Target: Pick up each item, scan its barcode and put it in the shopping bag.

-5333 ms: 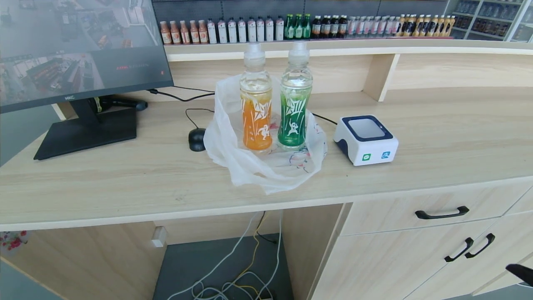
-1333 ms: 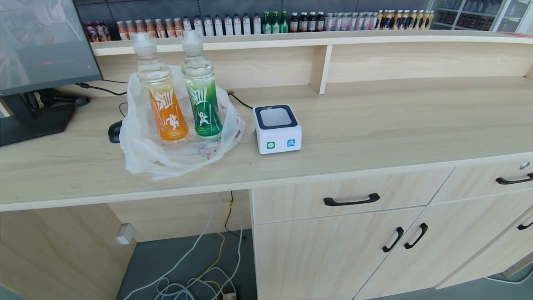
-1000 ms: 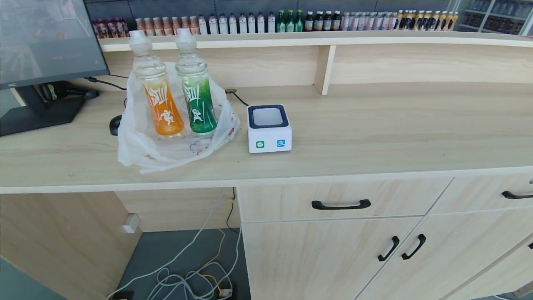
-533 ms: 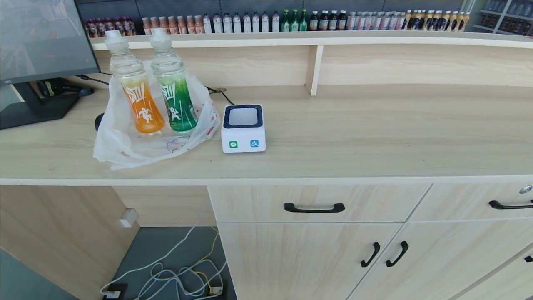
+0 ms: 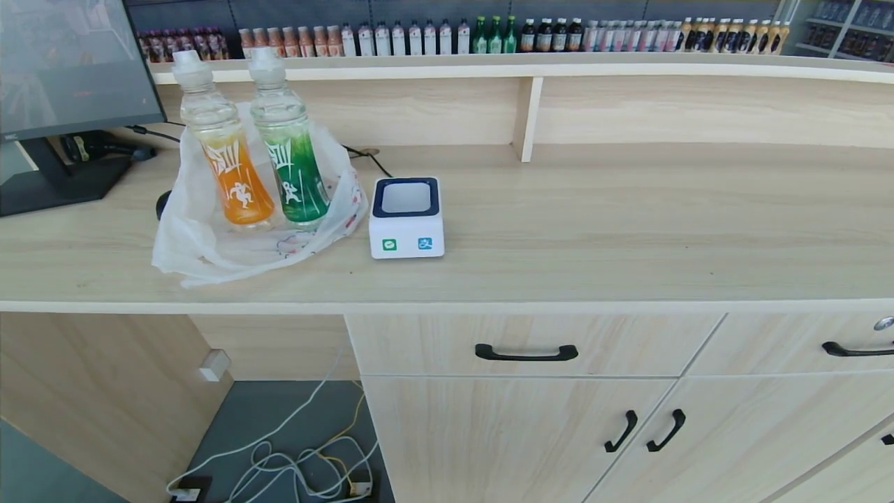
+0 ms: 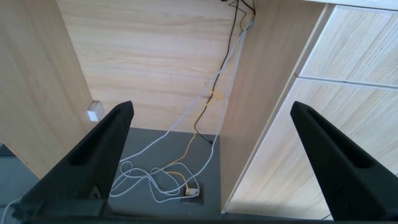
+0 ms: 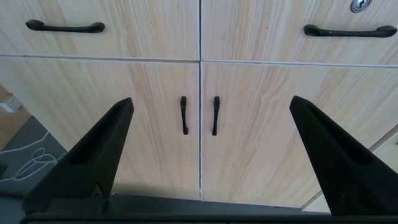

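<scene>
A thin white shopping bag (image 5: 202, 260) lies slumped open at the left of the tabletop (image 5: 594, 230), limp and unlikely to hold any shape by itself. Inside its spread plastic stands the orange bottle (image 5: 236, 192). The green bottle (image 5: 299, 183) is upright at its three o'clock, just beside it. Both look like stiff plastic and probably have some weight. They are tall and narrow, so they are likely to tip if nudged near the cap. Their glossy sleeves may be slippery, so the pinched waist above the label seems the safest place to grip. The scanner (image 5: 406, 218) sits at the bag's three o'clock, close to its edge, with its window facing up.

The left tool (image 6: 211, 106) is below the tabletop, facing a recess with cables (image 6: 180, 168). Its fingers are wide apart and hold nothing. The right tool (image 7: 211, 99) is likewise spread and empty, facing the cabinet doors (image 7: 199, 162).
</scene>
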Robot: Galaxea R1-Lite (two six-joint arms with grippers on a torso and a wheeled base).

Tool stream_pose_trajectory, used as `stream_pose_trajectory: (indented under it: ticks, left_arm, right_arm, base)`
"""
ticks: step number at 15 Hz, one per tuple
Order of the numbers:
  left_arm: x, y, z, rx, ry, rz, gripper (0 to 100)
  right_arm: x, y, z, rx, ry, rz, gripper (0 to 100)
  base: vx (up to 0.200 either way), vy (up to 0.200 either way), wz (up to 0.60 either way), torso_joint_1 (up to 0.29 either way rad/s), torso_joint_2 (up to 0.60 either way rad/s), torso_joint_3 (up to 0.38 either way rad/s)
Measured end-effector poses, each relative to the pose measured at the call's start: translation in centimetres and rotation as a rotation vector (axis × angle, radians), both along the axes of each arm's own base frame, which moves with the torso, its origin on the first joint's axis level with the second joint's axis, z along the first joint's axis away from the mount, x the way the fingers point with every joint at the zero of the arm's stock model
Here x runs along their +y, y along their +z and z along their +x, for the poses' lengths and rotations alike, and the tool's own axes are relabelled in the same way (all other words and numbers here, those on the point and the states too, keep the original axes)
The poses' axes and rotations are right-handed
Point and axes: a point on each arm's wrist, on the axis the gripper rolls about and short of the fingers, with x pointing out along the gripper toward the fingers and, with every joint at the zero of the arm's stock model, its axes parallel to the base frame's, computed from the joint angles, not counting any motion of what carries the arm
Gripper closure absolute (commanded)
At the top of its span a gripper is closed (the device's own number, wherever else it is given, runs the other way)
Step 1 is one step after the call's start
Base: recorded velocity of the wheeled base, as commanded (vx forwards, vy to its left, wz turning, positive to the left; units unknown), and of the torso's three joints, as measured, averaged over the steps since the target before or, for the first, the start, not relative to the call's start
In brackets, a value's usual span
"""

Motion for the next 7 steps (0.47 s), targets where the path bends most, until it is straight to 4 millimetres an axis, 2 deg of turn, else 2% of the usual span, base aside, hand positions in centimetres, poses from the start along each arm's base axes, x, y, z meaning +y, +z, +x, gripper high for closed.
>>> stream_pose_trajectory:
  ticks: [7]
  left_arm:
    - [0.00, 0.00, 0.00, 0.000, -0.001, 0.002, 0]
  right_arm:
    - [0.00, -0.01, 0.00, 0.001, 0.000, 0.002, 0]
  base:
    - [0.000, 0.000, 0.00, 0.000, 0.00, 0.000]
